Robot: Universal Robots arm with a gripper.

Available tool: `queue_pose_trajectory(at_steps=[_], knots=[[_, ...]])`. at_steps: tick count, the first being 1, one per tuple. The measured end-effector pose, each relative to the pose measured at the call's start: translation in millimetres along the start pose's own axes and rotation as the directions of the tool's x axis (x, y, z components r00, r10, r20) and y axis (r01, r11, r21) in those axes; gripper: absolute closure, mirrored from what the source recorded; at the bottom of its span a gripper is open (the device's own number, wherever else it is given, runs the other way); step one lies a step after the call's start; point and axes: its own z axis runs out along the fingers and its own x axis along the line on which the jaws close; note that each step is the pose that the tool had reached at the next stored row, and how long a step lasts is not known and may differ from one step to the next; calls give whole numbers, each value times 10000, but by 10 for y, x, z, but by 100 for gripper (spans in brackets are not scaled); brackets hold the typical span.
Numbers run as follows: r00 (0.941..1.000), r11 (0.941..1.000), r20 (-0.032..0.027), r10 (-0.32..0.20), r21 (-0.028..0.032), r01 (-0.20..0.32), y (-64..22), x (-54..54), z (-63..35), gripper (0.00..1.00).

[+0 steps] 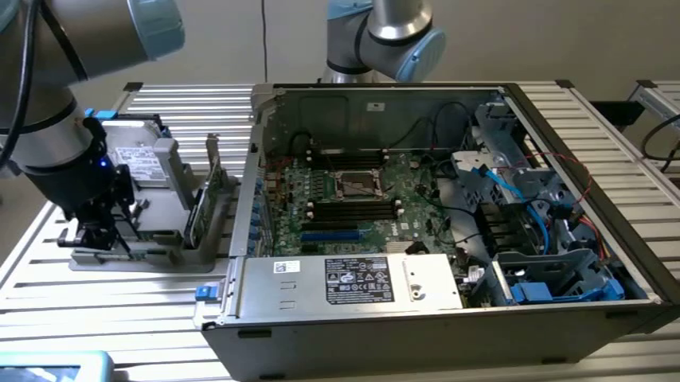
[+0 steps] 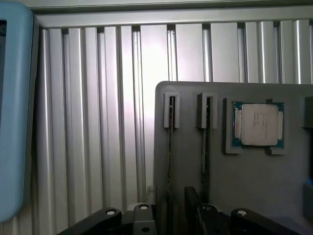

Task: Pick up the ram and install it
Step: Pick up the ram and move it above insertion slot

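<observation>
i see gripper point(image 1: 101, 237) spread, empty, low over grey holder point(image 1: 159, 256) near surface point(image 1: 149, 314) edge at exterior view's left. ram point(image 2: 169, 147) stands edge-up in holder slot, not yet picked. computer case point(image 1: 425, 302) open mid-surface; black board slots point(image 1: 351, 211) look unfilled. my read: nothing done yet.

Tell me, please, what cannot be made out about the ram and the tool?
Ram: wrist view, edge-on in the gray holder, so its chips are hidden.
Tool: exterior view, too small and dark to show whether it touches the ram.
</observation>
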Motion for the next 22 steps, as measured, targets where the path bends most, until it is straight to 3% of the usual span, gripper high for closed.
queue_pose_trajectory(at_steps=[8, 22], knots=[[9999, 10000, 103, 22, -5, -22, -2, 1, 141, 64], [9999, 10000, 111, 23, -7, -23, -4, 2, 255, 64]])
